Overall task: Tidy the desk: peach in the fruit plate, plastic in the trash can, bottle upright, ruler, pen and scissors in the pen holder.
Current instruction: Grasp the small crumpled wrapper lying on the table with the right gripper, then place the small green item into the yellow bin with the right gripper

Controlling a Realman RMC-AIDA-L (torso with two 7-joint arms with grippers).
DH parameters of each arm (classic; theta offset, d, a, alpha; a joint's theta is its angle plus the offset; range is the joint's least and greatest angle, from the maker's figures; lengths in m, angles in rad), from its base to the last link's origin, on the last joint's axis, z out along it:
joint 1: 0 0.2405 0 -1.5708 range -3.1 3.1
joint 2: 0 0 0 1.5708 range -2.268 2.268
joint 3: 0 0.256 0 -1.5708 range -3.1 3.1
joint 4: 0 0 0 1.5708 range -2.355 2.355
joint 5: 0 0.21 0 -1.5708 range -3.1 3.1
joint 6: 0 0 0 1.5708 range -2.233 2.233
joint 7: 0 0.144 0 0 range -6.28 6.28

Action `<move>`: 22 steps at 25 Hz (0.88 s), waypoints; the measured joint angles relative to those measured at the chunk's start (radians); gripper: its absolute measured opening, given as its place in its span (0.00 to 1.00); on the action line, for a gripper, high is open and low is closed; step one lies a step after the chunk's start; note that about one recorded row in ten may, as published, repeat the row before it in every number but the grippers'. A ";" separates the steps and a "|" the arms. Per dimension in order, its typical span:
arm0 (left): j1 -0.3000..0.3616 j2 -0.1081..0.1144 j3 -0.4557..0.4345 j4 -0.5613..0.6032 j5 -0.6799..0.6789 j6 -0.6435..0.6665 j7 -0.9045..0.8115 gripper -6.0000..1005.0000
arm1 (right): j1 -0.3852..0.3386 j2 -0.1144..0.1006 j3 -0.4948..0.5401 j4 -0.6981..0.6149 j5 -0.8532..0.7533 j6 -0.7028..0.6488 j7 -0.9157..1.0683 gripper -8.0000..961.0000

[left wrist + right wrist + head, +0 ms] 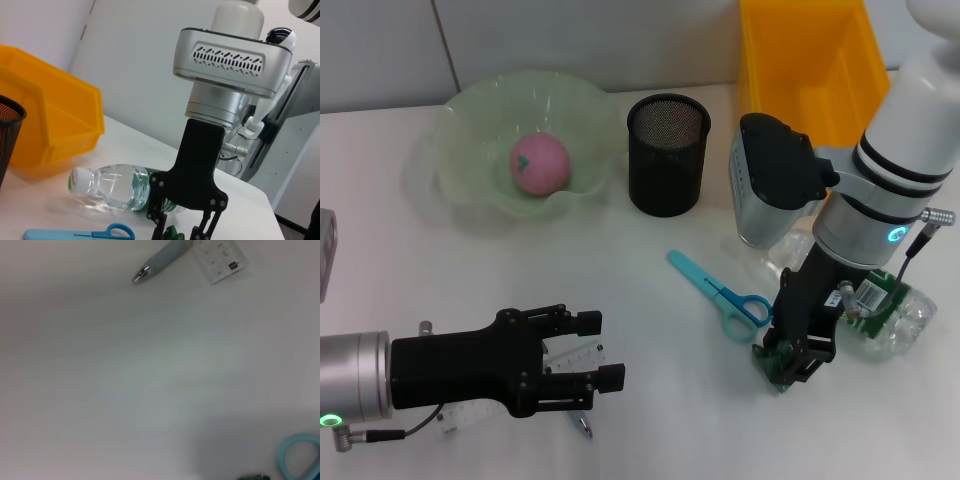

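Right gripper [788, 362] low over the surface [650, 420], clamped on green plastic [775, 362], just beside the lying bottle [890, 315]. Scissors [720, 295] near its left. Left gripper [600, 352] spread open over ruler [575, 355] and pen [582, 424]. Peach [539, 165] in plate [460, 150]; holder [666, 155] beside it; yellow bin [810, 60] behind.

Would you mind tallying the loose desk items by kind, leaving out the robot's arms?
Fruit: 1, peach
Containers: 3, fruit plate, pen holder, yellow bin
Stationery: 3, scissors, ruler, pen
Bottles: 1, bottle, lying on its side
Trash: 1, green plastic
Total: 9
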 joint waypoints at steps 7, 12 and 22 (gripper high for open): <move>-0.001 0.000 0.000 0.000 0.000 0.000 0.000 0.80 | 0.000 -0.003 0.018 -0.021 0.008 -0.021 0.000 0.47; -0.003 0.002 0.000 0.005 0.000 0.000 -0.007 0.80 | -0.002 -0.009 0.081 -0.083 0.015 -0.073 0.000 0.47; -0.004 0.004 0.000 0.008 0.000 0.001 -0.009 0.80 | -0.017 -0.031 0.178 -0.215 0.009 -0.140 0.003 0.48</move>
